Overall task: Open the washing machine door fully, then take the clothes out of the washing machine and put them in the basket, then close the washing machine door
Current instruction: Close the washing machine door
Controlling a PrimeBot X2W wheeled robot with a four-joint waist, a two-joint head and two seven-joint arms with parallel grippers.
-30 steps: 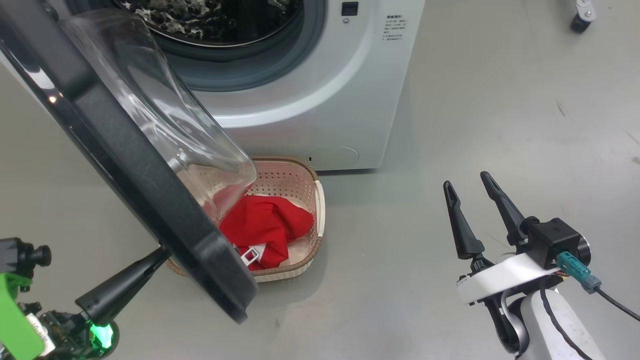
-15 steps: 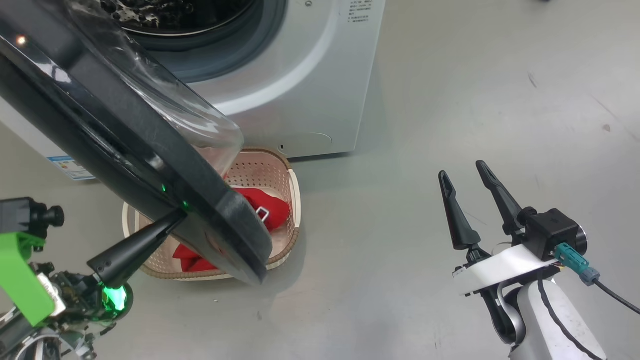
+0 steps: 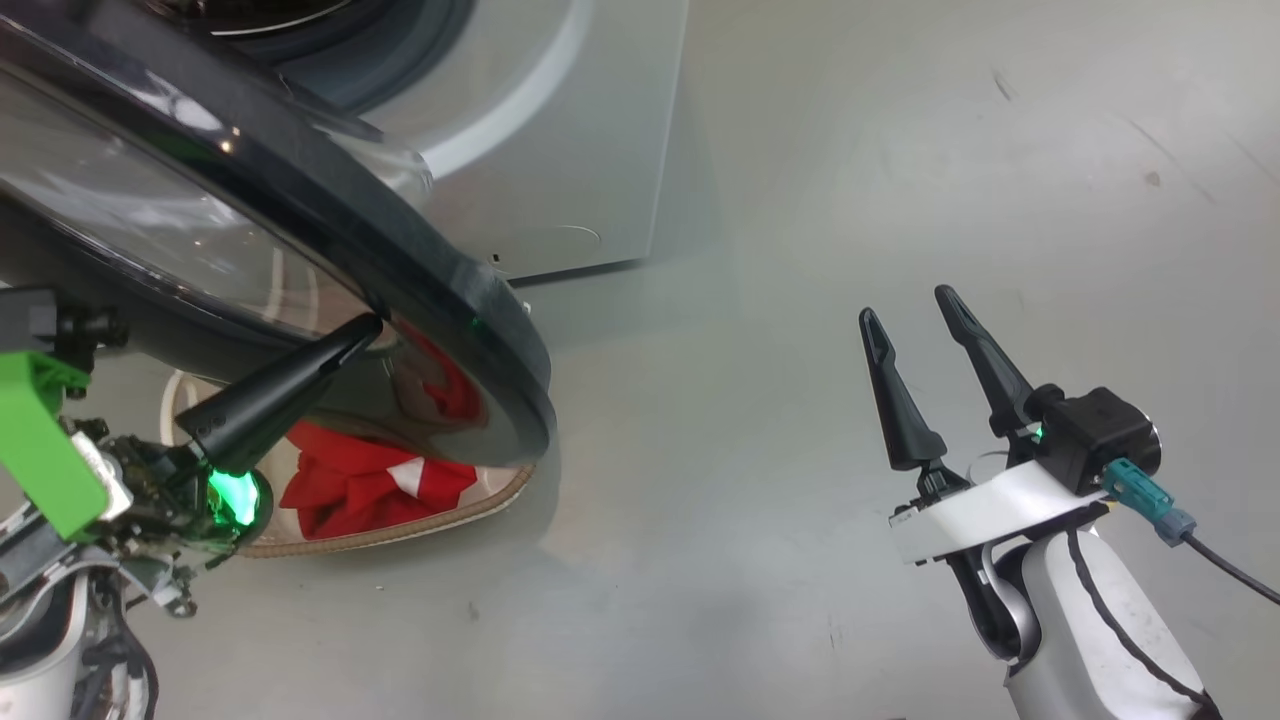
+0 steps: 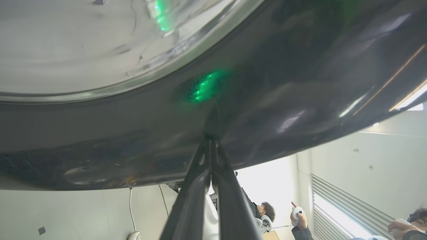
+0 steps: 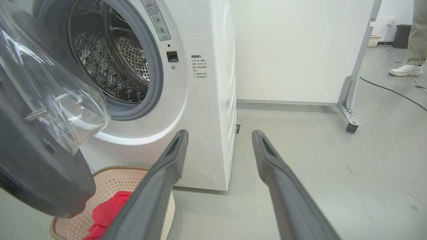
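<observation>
1. Head view: my left gripper (image 3: 366,328) has its two fingers pressed together on nothing, tips touching the outer face of the washing machine door (image 3: 450,290); a green light glows at its base.
2. My right gripper (image 3: 906,305) hangs over bare floor (image 3: 800,200), well apart from the washing machine (image 3: 560,150); its fingers are spread wide with nothing between them.
3. The door stands swung out and overhangs the basket (image 3: 400,530); the clothes (image 3: 340,485) lie inside the basket, red with a white patch.
4. The floor is smooth pale grey with a soft sheen; a few dark scuffs mark it.
5. Left wrist view: my tips (image 4: 210,141) meet the door's glossy black rim (image 4: 267,100), which mirrors a green glow; past it are a white wall and a slatted window (image 4: 350,213).
6. Right wrist view: beyond my spread fingers (image 5: 220,133) the steel drum (image 5: 110,66) shows inside the grey ring; the basket (image 5: 110,170) sits just before the machine (image 5: 200,116); a white partition (image 5: 293,50) on a caster (image 5: 350,128), a cable (image 5: 390,90) and a person's white shoe (image 5: 405,70) lie farther off.
</observation>
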